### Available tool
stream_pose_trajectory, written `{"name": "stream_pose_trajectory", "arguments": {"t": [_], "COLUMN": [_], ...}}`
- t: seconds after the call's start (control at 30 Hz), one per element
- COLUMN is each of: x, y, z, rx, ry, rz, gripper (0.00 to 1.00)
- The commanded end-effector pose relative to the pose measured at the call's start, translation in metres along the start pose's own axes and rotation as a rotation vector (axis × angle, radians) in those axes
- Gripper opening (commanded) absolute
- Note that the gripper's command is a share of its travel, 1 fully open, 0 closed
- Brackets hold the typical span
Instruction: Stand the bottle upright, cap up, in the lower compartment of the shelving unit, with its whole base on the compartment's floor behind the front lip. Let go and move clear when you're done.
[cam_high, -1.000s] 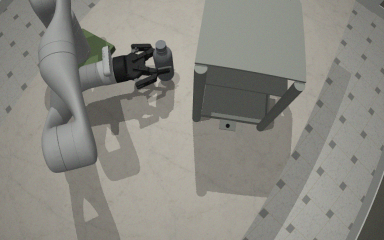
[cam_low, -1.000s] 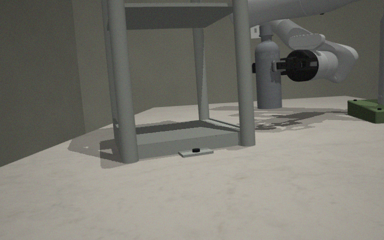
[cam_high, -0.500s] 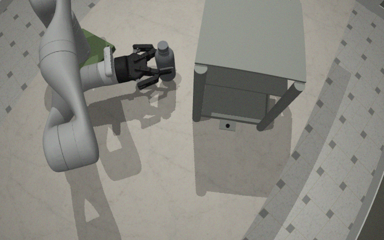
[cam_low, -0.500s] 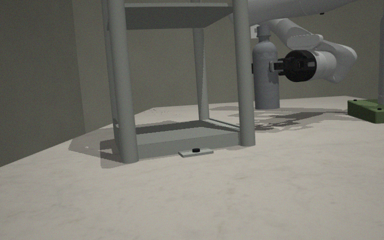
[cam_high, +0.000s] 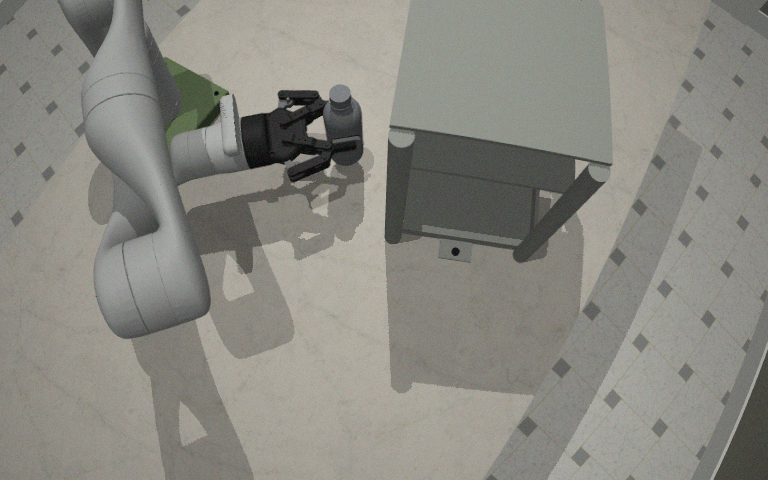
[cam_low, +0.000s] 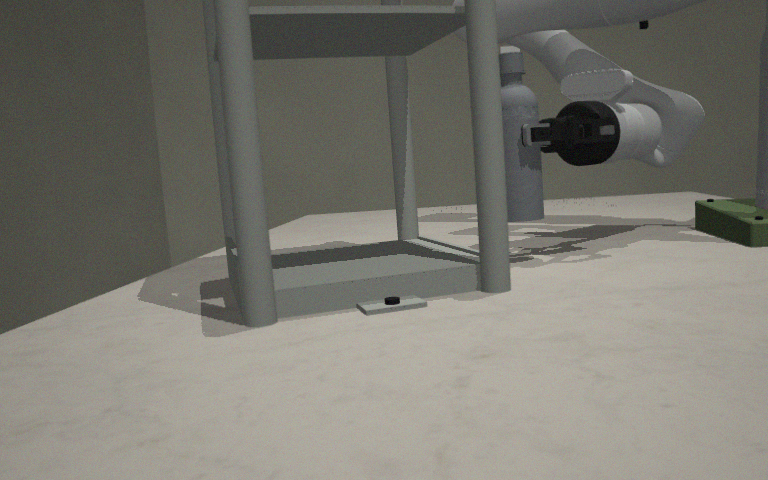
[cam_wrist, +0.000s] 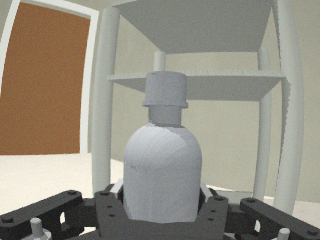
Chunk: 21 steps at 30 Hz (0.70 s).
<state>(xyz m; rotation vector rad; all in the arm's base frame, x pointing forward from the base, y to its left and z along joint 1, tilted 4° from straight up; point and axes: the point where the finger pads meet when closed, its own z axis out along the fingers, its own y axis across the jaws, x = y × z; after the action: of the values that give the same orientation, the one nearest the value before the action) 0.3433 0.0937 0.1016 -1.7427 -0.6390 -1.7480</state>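
Observation:
The grey bottle (cam_high: 342, 124) stands upright, cap up, just left of the shelving unit (cam_high: 498, 118). My gripper (cam_high: 336, 125) is shut on the bottle's body from the side. In the exterior view the bottle (cam_low: 522, 147) is partly hidden behind the unit's front right post (cam_low: 488, 147), and its base is at or just above the floor. The lower compartment's floor (cam_low: 362, 268) lies low behind a front lip and holds nothing. In the wrist view the bottle (cam_wrist: 163, 174) fills the centre between my fingers, with the shelves (cam_wrist: 200, 83) behind it.
A small grey plate with a black button (cam_low: 390, 303) lies on the floor right in front of the unit's lip. The arm's green base (cam_low: 733, 219) sits at the left. The unit's four round posts frame the compartment opening.

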Motion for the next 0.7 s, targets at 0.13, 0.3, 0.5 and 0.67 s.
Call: {"name": "stream_pose_trajectory", "arguments": {"t": [0.13,0.3,0.5,0.67], "x": [0.002,0.003,0.003,0.003], "y": [0.003,0.007,0.011,0.017], "z": [0.015,0.025,0.039,0.053], "rx": [0.010,0.010,0.010,0.010], "ry": [0.004,0.004,0.004,0.004], "rz": [-0.007,-0.007,-0.007,-0.007], "gripper": [0.00,0.00,0.00,0.00]}}
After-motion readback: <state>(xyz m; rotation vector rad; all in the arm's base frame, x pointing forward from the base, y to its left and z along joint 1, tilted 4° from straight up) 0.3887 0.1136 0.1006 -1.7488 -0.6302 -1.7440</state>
